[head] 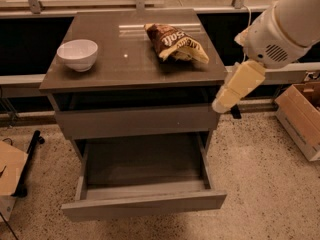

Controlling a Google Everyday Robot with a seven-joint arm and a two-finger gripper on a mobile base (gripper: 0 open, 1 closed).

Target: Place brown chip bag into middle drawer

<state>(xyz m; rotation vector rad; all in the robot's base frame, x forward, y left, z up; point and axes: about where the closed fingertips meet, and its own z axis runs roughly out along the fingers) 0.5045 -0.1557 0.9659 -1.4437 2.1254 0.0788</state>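
Observation:
The brown chip bag [175, 43] lies crumpled on the cabinet top [130, 66], right of centre towards the back. The middle drawer [142, 171] is pulled out below, and its grey inside holds nothing. The identical drawer front [135, 121] above it is closed. My arm reaches in from the upper right. Its cream-yellow end with the gripper [221, 104] hangs just off the cabinet's right front corner, above the top's level and apart from the bag.
A white bowl [77, 54] stands on the left of the cabinet top. A cardboard box [302, 116] sits on the floor at the right. Flat cardboard [10, 171] and a black leg lie at the left. A window ledge runs behind the cabinet.

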